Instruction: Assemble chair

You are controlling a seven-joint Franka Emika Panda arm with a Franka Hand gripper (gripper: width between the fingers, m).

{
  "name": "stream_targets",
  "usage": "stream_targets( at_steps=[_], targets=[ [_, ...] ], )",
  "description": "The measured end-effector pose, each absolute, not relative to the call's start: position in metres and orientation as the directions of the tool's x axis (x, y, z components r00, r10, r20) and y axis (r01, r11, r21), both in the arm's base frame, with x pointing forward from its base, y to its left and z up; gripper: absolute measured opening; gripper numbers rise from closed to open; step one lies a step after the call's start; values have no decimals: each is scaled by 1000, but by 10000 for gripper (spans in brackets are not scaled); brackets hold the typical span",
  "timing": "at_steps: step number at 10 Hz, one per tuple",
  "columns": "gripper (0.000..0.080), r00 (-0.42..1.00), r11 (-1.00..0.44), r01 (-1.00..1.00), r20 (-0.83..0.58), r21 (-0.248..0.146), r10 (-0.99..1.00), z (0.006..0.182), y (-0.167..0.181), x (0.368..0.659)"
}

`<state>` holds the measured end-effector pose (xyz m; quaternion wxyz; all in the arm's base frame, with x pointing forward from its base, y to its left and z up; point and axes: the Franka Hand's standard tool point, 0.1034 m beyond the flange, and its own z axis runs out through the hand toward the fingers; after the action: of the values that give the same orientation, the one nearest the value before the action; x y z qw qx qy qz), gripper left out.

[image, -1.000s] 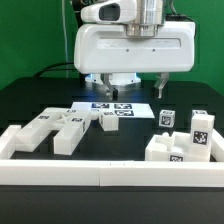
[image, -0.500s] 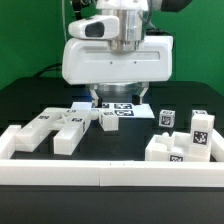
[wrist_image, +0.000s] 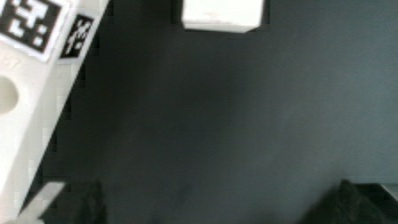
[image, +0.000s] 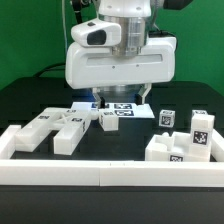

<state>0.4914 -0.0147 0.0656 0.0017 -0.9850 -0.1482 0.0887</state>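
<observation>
The chair's white tagged parts lie loose on the black table. A group of flat parts (image: 58, 126) lies at the exterior view's left, with a small block (image: 110, 120) near the middle. A small cube (image: 167, 118) and a blocky cluster (image: 186, 146) lie at the right. My gripper (image: 121, 98) hangs open above the middle of the table and holds nothing. In the wrist view only bare dark table shows between the fingers of the gripper (wrist_image: 214, 205). A white tagged piece (wrist_image: 39, 60) runs along one side, and a small white block (wrist_image: 222, 13) lies ahead.
The marker board (image: 133, 108) lies behind the gripper at the back middle. A long low white border rail (image: 100, 172) runs along the table's front, with a raised end (image: 8, 140) at the exterior view's left.
The gripper has shifted toward the exterior view's left and come lower, and has barely moved in the last half second. Its jaws have stayed open. No part has moved.
</observation>
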Motion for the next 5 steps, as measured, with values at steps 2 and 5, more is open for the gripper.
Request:
stream_targets(
  at_steps=[2,5],
  targets=[
    [648,925,-967,254,-290,-13,247,60,-21,480],
    [648,868,-974,226,-458,24,190,58,-29,465]
  ],
)
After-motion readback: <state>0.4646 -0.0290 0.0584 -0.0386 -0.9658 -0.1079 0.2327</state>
